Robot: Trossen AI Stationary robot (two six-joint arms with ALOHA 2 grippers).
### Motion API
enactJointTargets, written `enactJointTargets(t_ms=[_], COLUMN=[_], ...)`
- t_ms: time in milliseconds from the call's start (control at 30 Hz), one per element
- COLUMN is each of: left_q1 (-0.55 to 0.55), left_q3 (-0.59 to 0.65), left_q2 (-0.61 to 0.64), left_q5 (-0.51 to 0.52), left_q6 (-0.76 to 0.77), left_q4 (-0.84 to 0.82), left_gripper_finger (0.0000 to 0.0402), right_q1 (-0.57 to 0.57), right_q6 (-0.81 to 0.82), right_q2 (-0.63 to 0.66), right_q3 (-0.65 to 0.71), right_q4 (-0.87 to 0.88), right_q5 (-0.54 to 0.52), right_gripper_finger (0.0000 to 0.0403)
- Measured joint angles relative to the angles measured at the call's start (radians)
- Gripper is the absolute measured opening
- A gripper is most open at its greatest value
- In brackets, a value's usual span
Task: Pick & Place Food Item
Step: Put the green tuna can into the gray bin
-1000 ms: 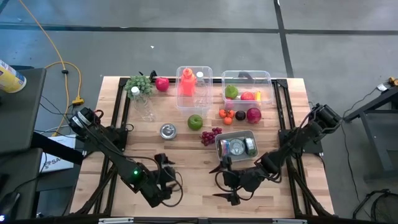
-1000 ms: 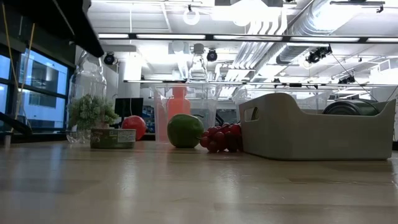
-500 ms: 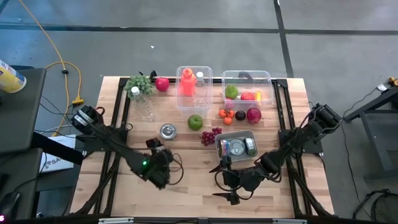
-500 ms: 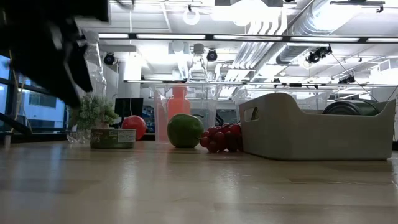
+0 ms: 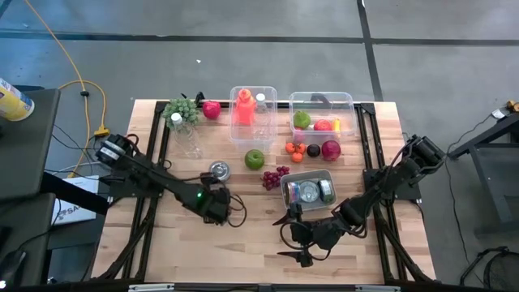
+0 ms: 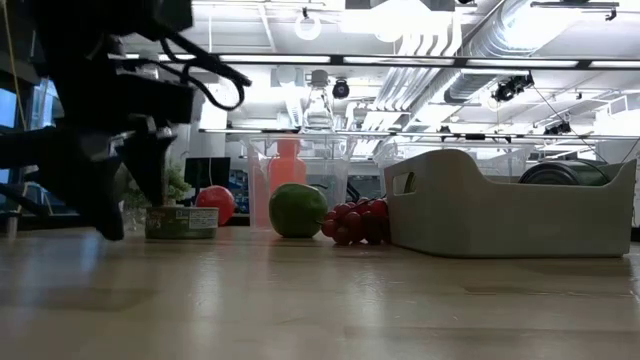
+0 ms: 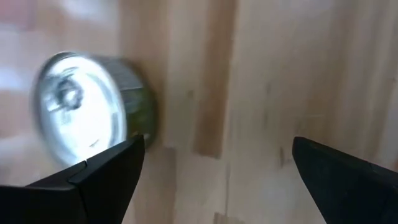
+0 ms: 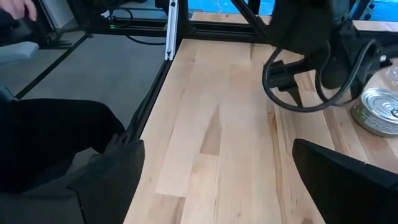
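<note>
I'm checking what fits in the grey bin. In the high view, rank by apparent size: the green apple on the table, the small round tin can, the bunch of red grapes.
1. Bunch of red grapes, widest spread.
2-3. Green apple and small round tin can look about alike; I won't rank them.

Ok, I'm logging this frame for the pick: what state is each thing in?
left gripper: open, empty, just short of the can
right gripper: open, empty, waiting near the table's front edge
tin can: upright, untouched
grey bin: holds cans
clear tub: open, holds fruit
green apple: loose on the table
</note>
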State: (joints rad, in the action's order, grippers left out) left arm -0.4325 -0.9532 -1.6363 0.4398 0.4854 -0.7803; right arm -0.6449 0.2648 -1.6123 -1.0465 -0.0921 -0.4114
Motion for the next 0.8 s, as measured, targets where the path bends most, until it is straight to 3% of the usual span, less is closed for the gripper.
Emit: enactJointTargets(t_ms=[100,400,800], left_q1=[0.035,0.084,0.037], left_q3=[0.004,0.004,0.004], left_q2=[0.0,0.0,0.0], left_q5=[-0.054,-0.059,0.12], left_q6=[-0.046,-0.01,-0.014], left_q4=[0.032,0.037,0.041], left_gripper_finger=[0.0397,0.0397,0.0397], right_q1=[0.0,0.0,0.0], right_q6=[0.0,0.0,0.0], right_q2=[0.0,0.0,0.0], right_q3=[0.0,0.0,0.0], right_q4=[0.01,0.029,0.036], right_q5=[0.0,0.0,0.0], right_gripper_finger=[0.0397,0.0397,0.0398])
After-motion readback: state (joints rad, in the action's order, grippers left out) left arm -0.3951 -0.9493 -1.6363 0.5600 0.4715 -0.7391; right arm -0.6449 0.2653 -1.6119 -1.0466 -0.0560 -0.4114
